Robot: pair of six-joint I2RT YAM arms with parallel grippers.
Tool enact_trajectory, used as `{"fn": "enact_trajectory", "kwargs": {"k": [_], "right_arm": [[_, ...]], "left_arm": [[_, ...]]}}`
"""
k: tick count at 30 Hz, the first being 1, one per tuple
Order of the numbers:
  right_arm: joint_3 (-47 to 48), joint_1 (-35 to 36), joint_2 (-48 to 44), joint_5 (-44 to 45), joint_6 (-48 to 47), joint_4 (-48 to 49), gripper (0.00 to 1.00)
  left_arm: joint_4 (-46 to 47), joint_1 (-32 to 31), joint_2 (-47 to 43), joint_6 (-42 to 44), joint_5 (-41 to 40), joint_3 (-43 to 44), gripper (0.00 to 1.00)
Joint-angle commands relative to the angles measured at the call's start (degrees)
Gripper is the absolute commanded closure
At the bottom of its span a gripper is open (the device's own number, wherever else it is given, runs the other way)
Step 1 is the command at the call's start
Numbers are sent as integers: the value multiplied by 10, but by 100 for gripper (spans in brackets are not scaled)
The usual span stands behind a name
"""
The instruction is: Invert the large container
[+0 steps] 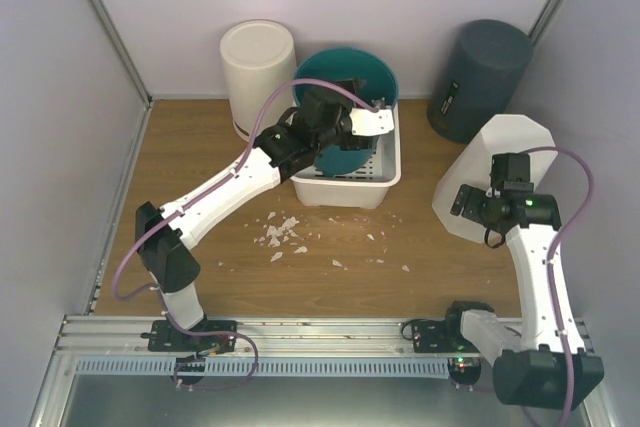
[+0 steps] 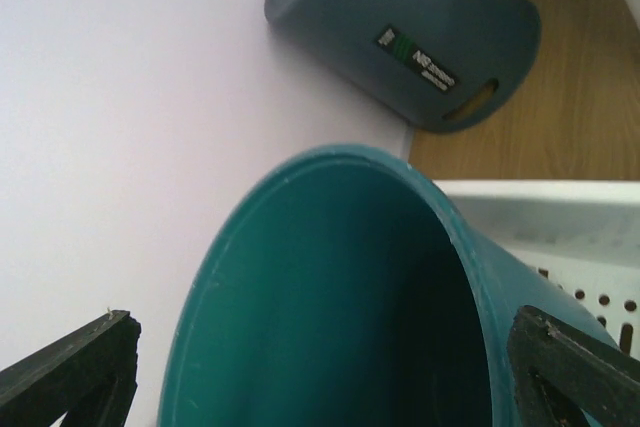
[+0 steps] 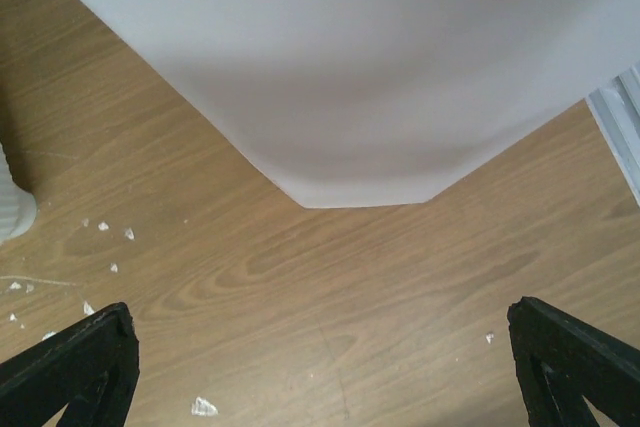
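A teal round container leans tilted in a white perforated basket, its open mouth facing up and toward me. In the left wrist view its inside fills the space between my fingers. My left gripper is wide open at the container's near side, with the jaws apart on either side of it. A large white octagonal container stands upside down at the right. My right gripper is wide open and empty, just in front of it above the wood.
A dark grey bin stands at the back right. A white cylinder bin stands at the back left. Small white fragments lie on the table in front of the basket. Walls enclose three sides.
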Motion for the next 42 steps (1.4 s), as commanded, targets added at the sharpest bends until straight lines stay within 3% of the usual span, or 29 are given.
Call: {"fn": "enact_trajectory", "kwargs": {"k": [1, 11, 20, 30, 42], "right_arm": [[3, 3, 27, -4, -32, 70, 0], [40, 3, 98, -16, -76, 121, 0], [55, -4, 145, -18, -87, 145, 0], [76, -4, 98, -57, -83, 121, 0], [78, 2, 67, -101, -83, 111, 0]], "left_arm": [[-26, 10, -9, -8, 13, 5, 1], [-106, 32, 62, -12, 24, 103, 1], [-163, 41, 79, 2, 33, 133, 1], [-243, 37, 51, -12, 79, 175, 1], [-306, 18, 60, 13, 53, 175, 7]]}}
